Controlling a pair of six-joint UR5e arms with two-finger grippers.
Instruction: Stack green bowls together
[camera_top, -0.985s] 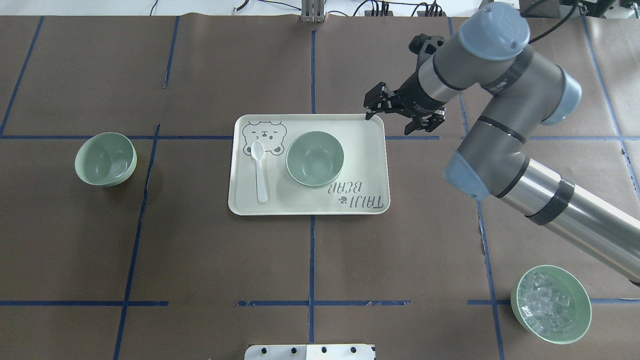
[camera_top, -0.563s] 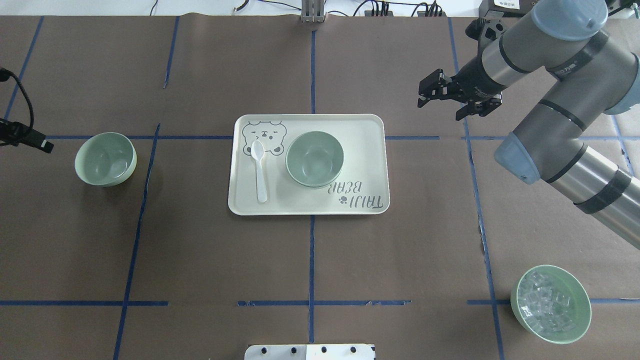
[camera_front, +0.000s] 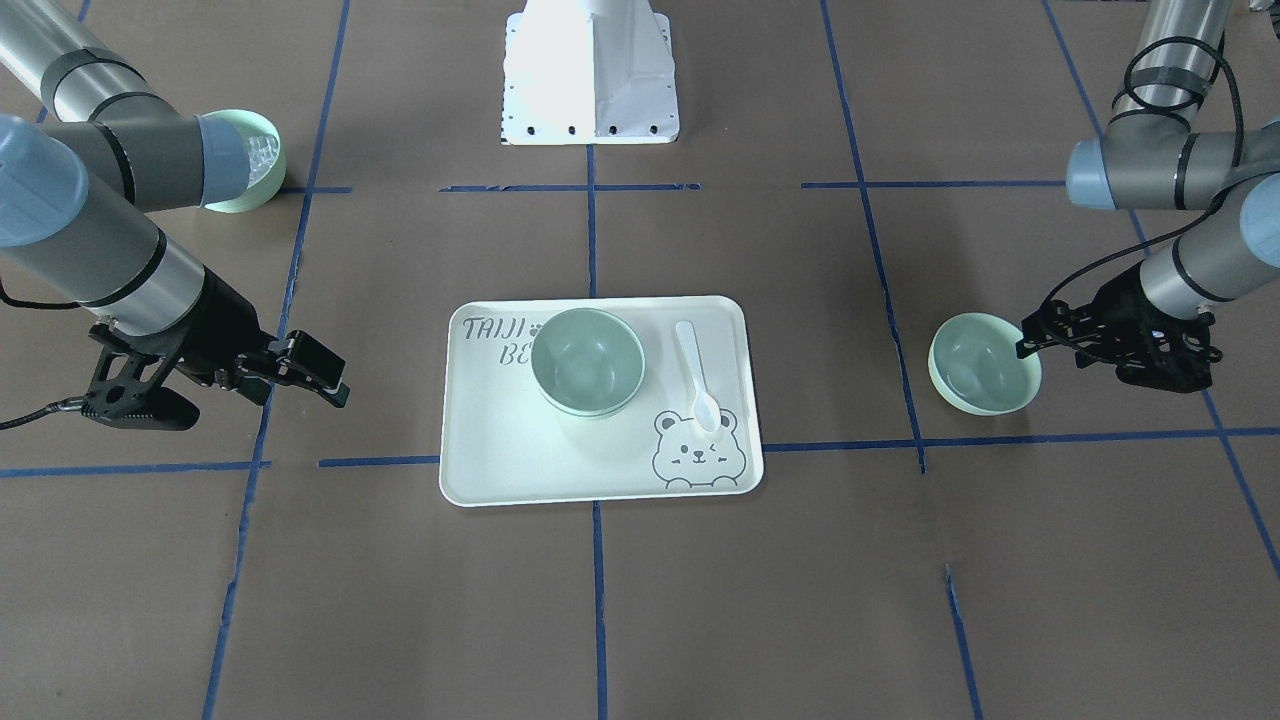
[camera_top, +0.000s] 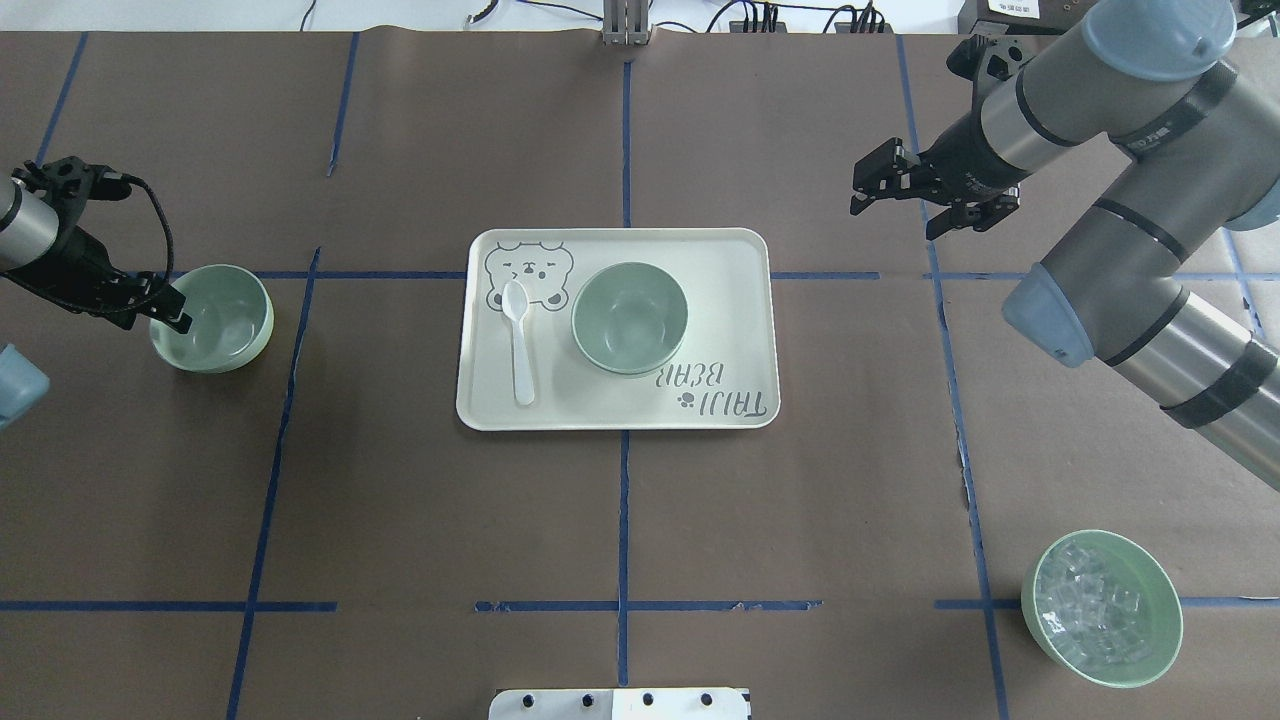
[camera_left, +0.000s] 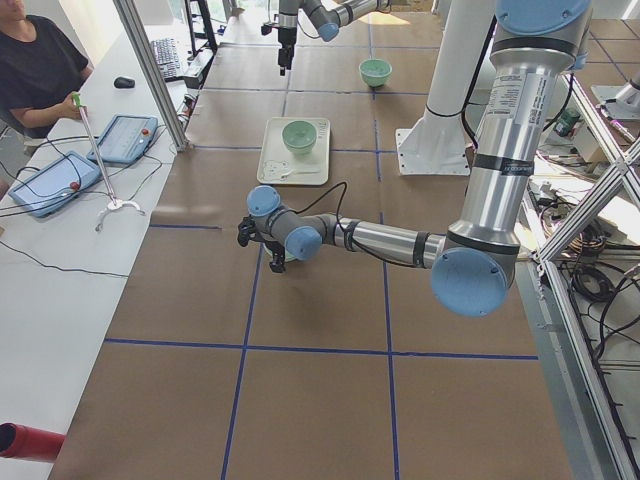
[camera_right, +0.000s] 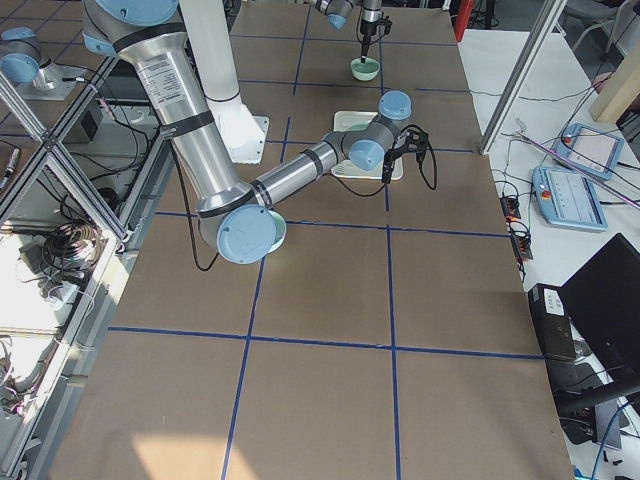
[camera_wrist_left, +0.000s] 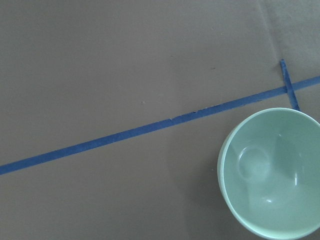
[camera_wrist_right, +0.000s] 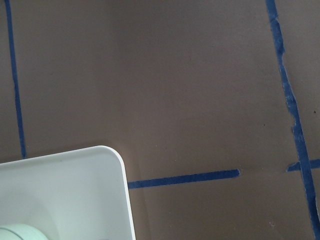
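Note:
One pale green bowl (camera_top: 630, 317) stands on the cream tray (camera_top: 720, 300); a second rim shows under its edge, like a nested pair. Another green bowl (camera_top: 212, 318) stands alone on the table at the left, also in the left wrist view (camera_wrist_left: 272, 172). My left gripper (camera_top: 175, 312) hangs at that bowl's outer rim and looks open and empty; the front view (camera_front: 1030, 335) shows it beside the bowl (camera_front: 985, 365). My right gripper (camera_top: 895, 215) is open and empty, above the table beyond the tray's far right corner.
A white spoon (camera_top: 520, 345) lies on the tray's left part beside a bear print. A green bowl of clear cubes (camera_top: 1100, 608) stands at the near right. Blue tape lines cross the brown table cover. The right wrist view shows a tray corner (camera_wrist_right: 75, 190).
My right gripper has moved away from the tray's far right corner, to the right. My left arm has come in from the left and its gripper has reached the lone bowl's rim.

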